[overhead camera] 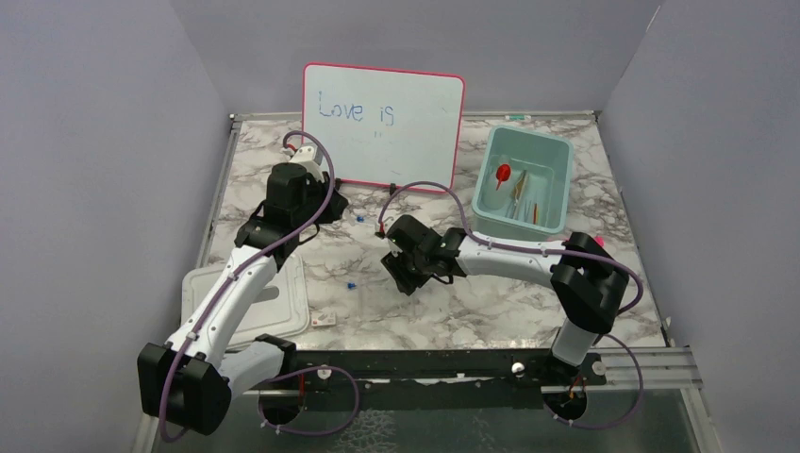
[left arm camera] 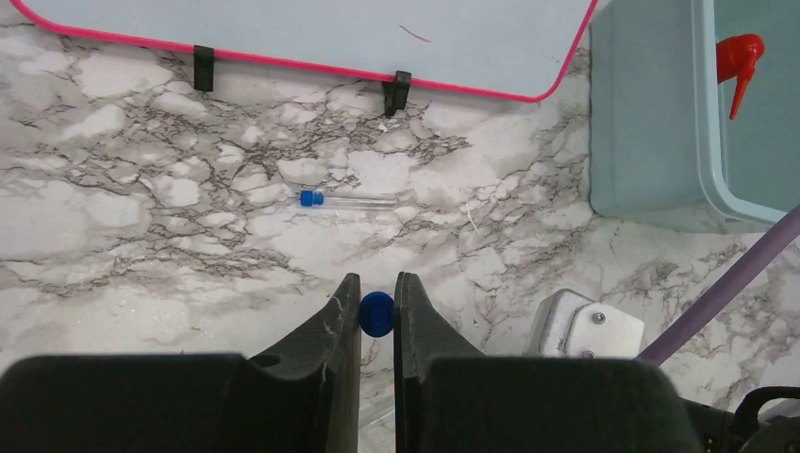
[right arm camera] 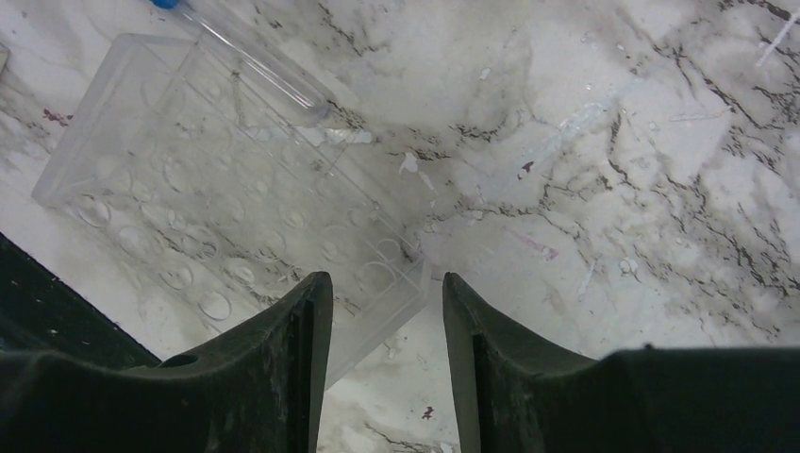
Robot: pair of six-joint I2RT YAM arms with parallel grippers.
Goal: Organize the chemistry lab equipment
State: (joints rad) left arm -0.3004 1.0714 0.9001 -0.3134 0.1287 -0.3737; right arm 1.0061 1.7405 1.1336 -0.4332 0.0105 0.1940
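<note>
Left gripper [left arm camera: 377, 287]: jaws pressed together on the cap end of a blue-capped tube [left arm camera: 376, 315], seen low centre in the left wrist view. Only the cap and a glimpse of glass beneath it show. Gripping at the cap presumably leaves the glass body free to enter a rack hole. A loose tube [left arm camera: 344, 199] lies flat on the marble table [left arm camera: 141, 217] at mid-frame, apart from the fingers and below the whiteboard [left arm camera: 311, 33]. Right gripper [right arm camera: 387, 283]: fingers spread, with the near corner of the clear rack [right arm camera: 217, 208] lying between them and no contact evident. This posture suggests it is about to steady or reposition the rack for loading. The rack's holes appear unfilled; another tube [right arm camera: 255, 66] lies across its far edge, upper left of the right wrist frame. The teal bin [left arm camera: 641, 123], at right in the left wrist view, holds the squeeze bottle [left arm camera: 738, 58] with its red nozzle. Judgement: sorting is partly done, with the tubes outstanding.
</note>
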